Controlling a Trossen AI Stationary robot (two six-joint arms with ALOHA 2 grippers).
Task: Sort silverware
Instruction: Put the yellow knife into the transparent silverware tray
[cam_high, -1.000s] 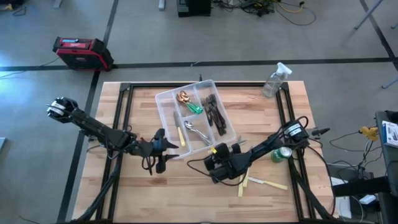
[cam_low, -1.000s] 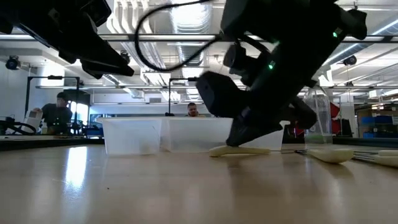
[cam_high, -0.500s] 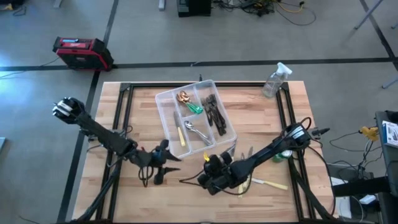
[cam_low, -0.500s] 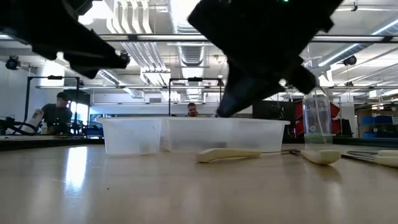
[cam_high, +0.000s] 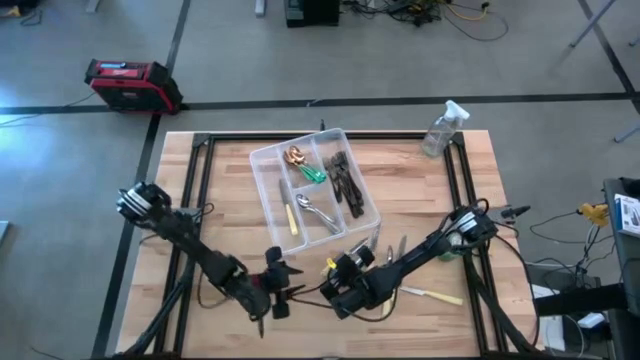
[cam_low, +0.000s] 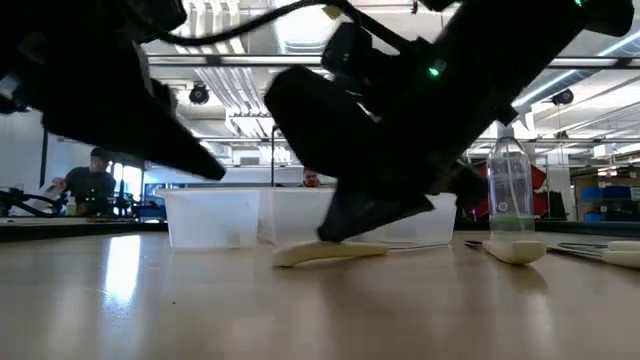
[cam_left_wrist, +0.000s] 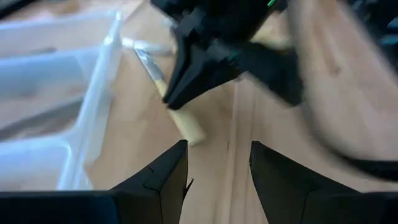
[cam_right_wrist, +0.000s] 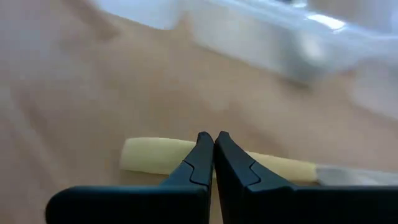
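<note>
A cream-yellow-handled knife (cam_right_wrist: 155, 155) lies flat on the wooden table, just off the near corner of the clear divided tray (cam_high: 265, 160). My right gripper (cam_right_wrist: 212, 144) is shut, and its tips rest on the knife's handle. My left gripper (cam_left_wrist: 217, 174) is open and hovers close by on the knife's left. It points at the handle's free end (cam_left_wrist: 189, 130) and touches nothing. In the tray lie dark forks (cam_high: 345, 180), gold spoons (cam_high: 297, 155), green-handled pieces (cam_high: 312, 173), a silver spoon (cam_high: 318, 212) and a cream-handled knife (cam_high: 292, 215). My right gripper presses its shut fingertips (cam_right_wrist: 202, 155) down on the knife's cream handle (cam_right_wrist: 174, 160), about a third of its length from the free end. The fingers slant down from the table's right side and lie across the handle. The knife lies flat on the table (cam_low: 320, 252).
More cream-handled knives (cam_high: 430, 293) lie near the table's front right. A clear spray bottle (cam_high: 442, 128) stands at the far right corner. A green can (cam_high: 458, 245) sits partly hidden behind the right arm. People sit in the room beyond the table (cam_low: 95, 180).
My right gripper has moved toward the table's near left, keeping its fingers shut. It has dragged the knife along the table, away from the tray's corner. My left gripper has swung toward the near edge and to the right, sinking lower, and has stayed open.
</note>
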